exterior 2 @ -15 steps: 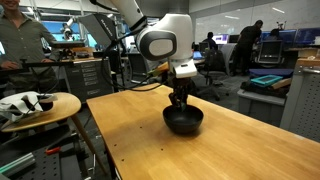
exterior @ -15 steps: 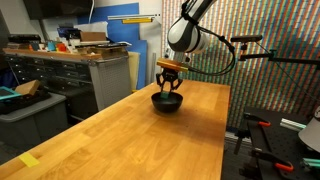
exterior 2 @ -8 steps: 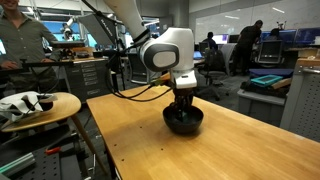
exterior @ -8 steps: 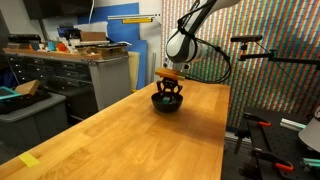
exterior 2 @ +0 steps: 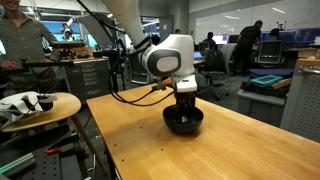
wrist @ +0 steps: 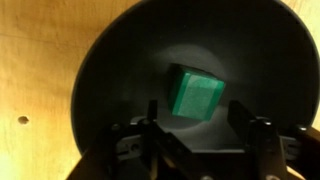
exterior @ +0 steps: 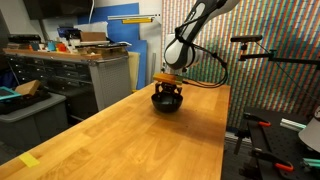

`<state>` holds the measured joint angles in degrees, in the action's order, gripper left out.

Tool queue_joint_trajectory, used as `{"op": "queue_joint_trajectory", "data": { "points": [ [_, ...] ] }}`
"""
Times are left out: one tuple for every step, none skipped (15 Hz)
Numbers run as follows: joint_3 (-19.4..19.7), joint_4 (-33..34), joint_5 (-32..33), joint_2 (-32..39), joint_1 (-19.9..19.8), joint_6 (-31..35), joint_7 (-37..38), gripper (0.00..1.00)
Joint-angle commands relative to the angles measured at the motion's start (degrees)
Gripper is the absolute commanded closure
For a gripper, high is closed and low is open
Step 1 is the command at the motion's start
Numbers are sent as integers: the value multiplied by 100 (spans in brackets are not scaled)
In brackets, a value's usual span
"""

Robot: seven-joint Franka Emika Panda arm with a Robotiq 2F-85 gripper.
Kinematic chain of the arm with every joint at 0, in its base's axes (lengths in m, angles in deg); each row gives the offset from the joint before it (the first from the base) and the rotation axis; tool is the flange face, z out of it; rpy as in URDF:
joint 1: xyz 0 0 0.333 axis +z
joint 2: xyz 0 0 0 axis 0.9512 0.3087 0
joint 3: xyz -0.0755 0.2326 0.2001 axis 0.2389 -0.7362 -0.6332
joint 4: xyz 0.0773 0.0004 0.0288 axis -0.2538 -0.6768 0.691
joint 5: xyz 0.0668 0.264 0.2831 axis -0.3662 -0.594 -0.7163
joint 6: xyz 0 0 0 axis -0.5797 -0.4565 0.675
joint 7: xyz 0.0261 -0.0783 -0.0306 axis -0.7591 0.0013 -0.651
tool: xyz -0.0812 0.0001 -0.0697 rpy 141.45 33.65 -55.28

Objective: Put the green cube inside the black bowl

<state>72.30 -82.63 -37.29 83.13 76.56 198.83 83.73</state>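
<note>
In the wrist view the green cube [wrist: 194, 95] lies a little tilted on the floor of the black bowl [wrist: 110, 70]. My gripper [wrist: 196, 114] hangs just above it, open. The dark fingers [wrist: 151, 118] stand to either side of the cube with a gap on each side. In both exterior views the gripper [exterior: 167, 93] [exterior 2: 185, 108] reaches down into the bowl [exterior: 167, 106] [exterior 2: 184, 124], which stands on the wooden table [exterior: 150, 140]. In the first the cube is hidden by the bowl's wall and the fingers; in the second it can be seen below the fingers.
The bowl sits near the far end of the long wooden table [exterior 2: 200, 155]. A cabinet with clutter [exterior: 90, 65] stands beside the table. A round side table [exterior 2: 35, 108] with a white object is off the table's edge. People and desks fill the background.
The arm has lowered the gripper from above the bowl down into it. The bowl has not moved.
</note>
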Motion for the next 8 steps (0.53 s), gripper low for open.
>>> {"op": "queue_joint_trajectory", "data": {
  "points": [
    [100, -321, 103, -388, 88, 33, 122, 0],
    [60, -430, 83, -512, 66, 27, 68, 0],
    [39, -612, 120, -729, 85, -4, 2, 0],
    [62, -736, 197, -878, 133, -22, -10, 0],
    [107, -922, 344, -1124, 231, -21, -6, 0],
    [121, -1066, 487, -1344, 293, -45, -3, 0],
    [154, -1237, 711, -1637, 393, -69, 18, 0],
    [142, -1363, 905, -1903, 453, -129, 21, 0]
  ]
}}
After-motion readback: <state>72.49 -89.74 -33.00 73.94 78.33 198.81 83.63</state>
